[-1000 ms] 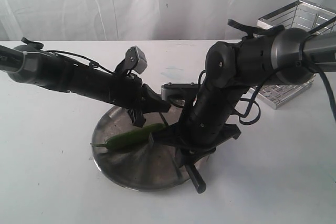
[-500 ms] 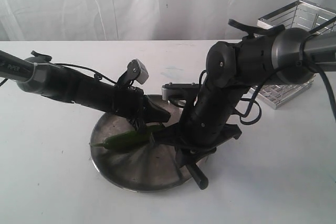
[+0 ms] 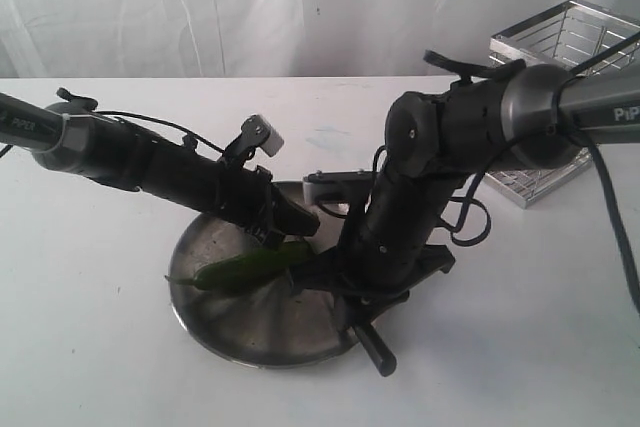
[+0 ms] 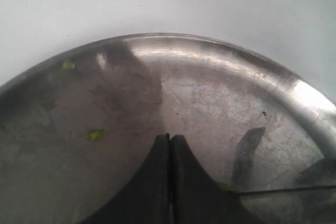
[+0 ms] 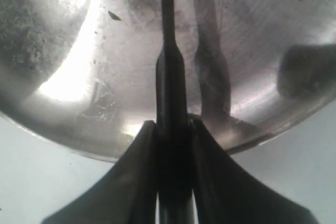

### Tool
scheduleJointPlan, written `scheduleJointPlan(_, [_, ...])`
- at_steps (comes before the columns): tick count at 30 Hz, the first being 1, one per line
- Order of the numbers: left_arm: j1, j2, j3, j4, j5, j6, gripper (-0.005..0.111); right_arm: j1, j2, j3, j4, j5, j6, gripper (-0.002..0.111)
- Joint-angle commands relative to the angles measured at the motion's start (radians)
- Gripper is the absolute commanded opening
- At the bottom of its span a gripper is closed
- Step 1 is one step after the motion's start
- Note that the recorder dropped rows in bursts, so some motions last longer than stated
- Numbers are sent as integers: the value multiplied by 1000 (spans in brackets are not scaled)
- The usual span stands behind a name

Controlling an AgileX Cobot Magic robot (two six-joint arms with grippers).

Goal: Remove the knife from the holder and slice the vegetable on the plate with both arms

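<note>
- Fetch done: the slim dark-bladed paring knife [image 5: 171, 87] is out of the tall chrome wire holder [image 3: 540, 185]. The right end effector [image 5: 173, 129] pinches it, blade over the round steel plate [image 3: 260, 332].
- The empty left end effector [image 4: 169, 142] is pressed together, tip down at the glossy dark green pepper [image 3: 245, 269] on the plate, likely pinning it.
- The pepper looks whole, with only small green flecks [image 4: 95, 134] nearby, so I judge slicing barely begun.

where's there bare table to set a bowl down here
Bare table lies left of the plate, down to the near edge, and right of the plate, on the near side of the holder. It is crowded over the plate: the vegetable, left gripper and right gripper with the knife all meet there.
</note>
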Motion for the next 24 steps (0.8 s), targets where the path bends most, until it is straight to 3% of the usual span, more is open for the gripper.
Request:
scheduleJointPlan(1, [0, 23, 17, 150, -45, -44, 0, 0, 12, 4, 2, -10, -9, 0])
scheduleJointPlan(6, [0, 23, 17, 202, -45, -60, 0, 0, 12, 4, -12, -9, -9, 0])
scheduleJointPlan(16, [3, -36, -41, 146, -40, -131, 0, 0, 12, 4, -12, 3, -9, 0])
scheduleJointPlan(24, [3, -58, -32, 146, 42, -137, 0, 0, 12, 4, -12, 3, -9, 0])
